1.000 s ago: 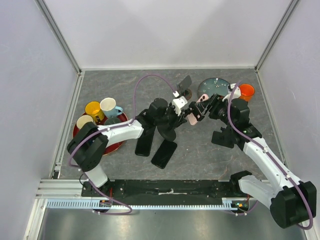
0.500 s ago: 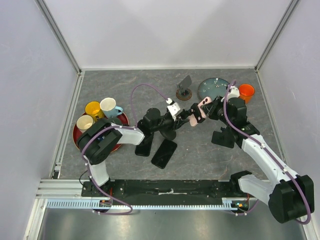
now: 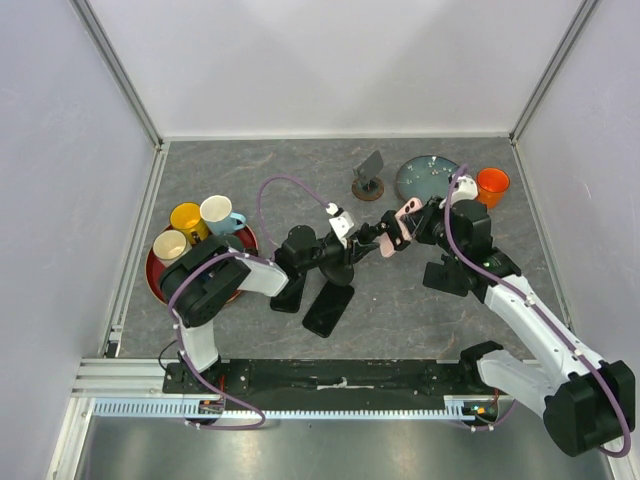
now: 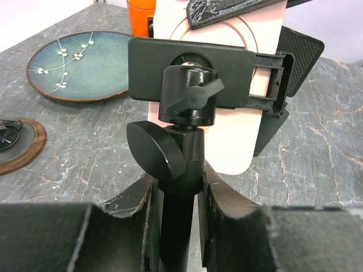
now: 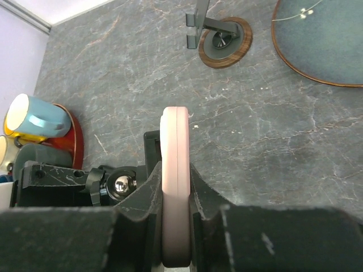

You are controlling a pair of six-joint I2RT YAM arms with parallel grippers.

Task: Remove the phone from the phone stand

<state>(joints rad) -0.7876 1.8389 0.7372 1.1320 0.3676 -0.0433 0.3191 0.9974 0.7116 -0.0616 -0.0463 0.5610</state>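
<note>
Over table point(image 3: 250, 180), right claw point(image 5: 173, 180) around phone point(image 5: 175, 133)

Grips the phone stand point(image 4: 190, 102) stem with left gripper point(image 4: 176, 215); pinches the phone point(image 5: 174, 170) at the stand's head with right gripper point(image 5: 176, 195).

Grey marbled table point(image 3: 230, 180) — two dark phones point(image 3: 328, 308) flat, blue plate point(image 3: 422, 176), orange cup point(image 3: 492, 184), red tray point(image 3: 151, 266), small stand point(image 3: 369, 184).

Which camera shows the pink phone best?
The left wrist view: the pink phone shows broadside, clamped in the black stand. The right wrist view shows only its edge; the top view shows it tiny.
</note>
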